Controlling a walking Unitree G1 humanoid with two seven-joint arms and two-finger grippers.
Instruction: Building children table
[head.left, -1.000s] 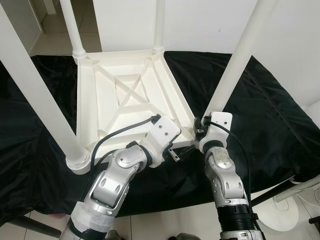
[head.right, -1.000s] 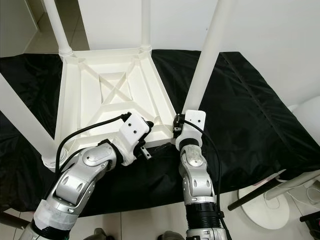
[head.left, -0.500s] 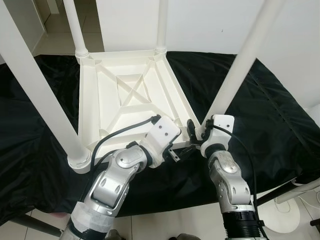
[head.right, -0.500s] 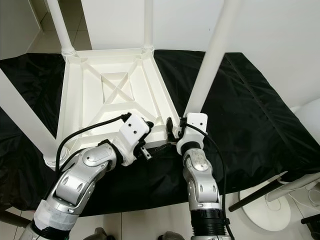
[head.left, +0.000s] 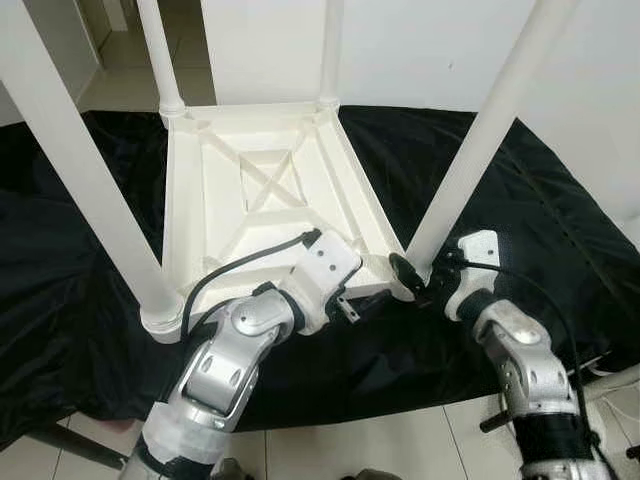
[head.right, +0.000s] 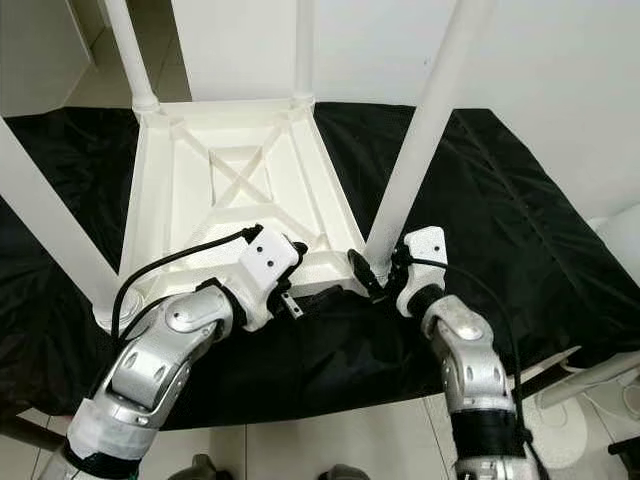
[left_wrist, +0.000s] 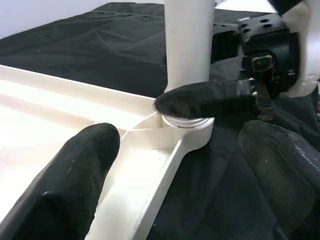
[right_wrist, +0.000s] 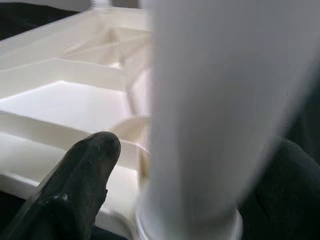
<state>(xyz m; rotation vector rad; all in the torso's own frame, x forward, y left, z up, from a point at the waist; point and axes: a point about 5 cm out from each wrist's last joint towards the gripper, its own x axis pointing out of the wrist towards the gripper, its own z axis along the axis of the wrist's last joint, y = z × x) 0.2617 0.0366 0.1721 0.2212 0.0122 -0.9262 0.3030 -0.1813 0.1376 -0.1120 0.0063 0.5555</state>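
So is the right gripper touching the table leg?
Not touching. In the left wrist view, one right finger stands in front of the leg just above its base collar; the right gripper straddles the leg.

No text, label, brand, number or sign can be read anywhere in these views.
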